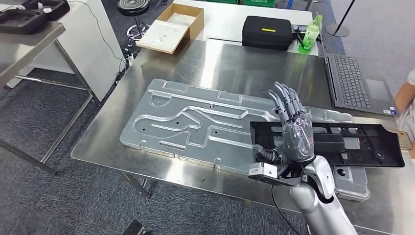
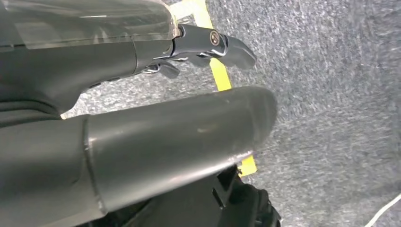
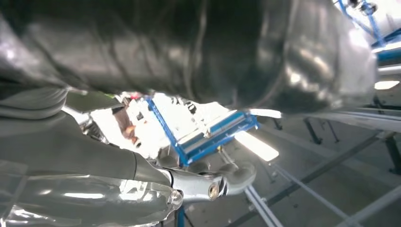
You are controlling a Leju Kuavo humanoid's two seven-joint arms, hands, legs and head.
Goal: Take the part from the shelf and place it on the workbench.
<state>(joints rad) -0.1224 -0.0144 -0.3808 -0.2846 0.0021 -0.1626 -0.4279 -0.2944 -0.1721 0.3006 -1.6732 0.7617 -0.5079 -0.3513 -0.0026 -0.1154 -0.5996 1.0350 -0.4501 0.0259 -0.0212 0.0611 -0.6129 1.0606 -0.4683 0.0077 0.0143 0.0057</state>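
The black flat part (image 1: 352,144) lies lengthwise on the right end of a machined aluminium plate (image 1: 186,117), which rests on the steel workbench (image 1: 235,68). My right hand (image 1: 293,127) is over the part's left end, its fingers stretched out straight and spread and pointing up and away from me, with the thumb by the part's near edge. In the right wrist view that hand (image 3: 94,161) points up toward the ceiling lights. My left hand (image 2: 179,137) hangs over grey carpet, fingers apart, holding nothing.
A laptop (image 1: 350,81) sits at the bench's far right, with a person's arm (image 1: 405,95) beside it. Behind are a black case (image 1: 267,32), a green bottle (image 1: 311,34) and a cardboard box (image 1: 172,27). A side table (image 1: 29,36) stands at left.
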